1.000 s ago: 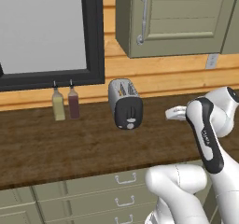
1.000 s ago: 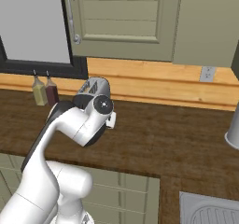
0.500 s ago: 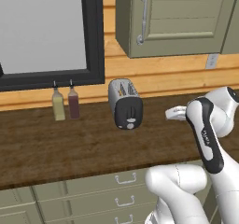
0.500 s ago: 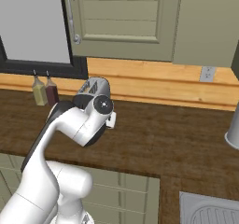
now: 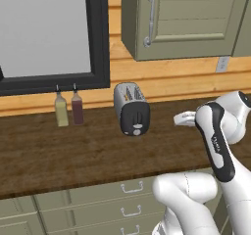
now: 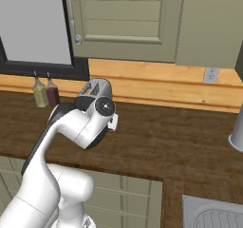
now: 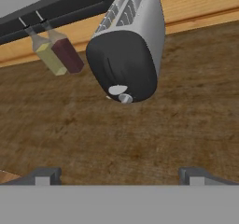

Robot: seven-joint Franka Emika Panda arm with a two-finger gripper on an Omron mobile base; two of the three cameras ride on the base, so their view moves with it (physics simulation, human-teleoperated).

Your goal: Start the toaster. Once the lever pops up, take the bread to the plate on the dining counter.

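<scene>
You have the dark wooden worktop (image 5: pixel 73 155) running left to right under the window, and the toaster (image 5: pixel 131 109) stands upright on it near the back wall, its black face turned toward you and its two slots running front to back. From the pincer (image 5: pixel 182 119) the toaster lies to the left and slightly farther back, near but apart, with bare wood between them; in the hand view the toaster (image 7: pixel 128 50) sits ahead and a little left of centre, tilted only because the camera is rolled. Your pincer is spread fully wide and holds nothing. Two slim bottles (image 5: pixel 68 109) stand just left of the toaster, well out of your line. The lever (image 7: pixel 125 98) seems to be the wide pale tab low on the black face just above the white dial (image 7: pixel 117 89), though at this size it is hard to be sure.
</scene>
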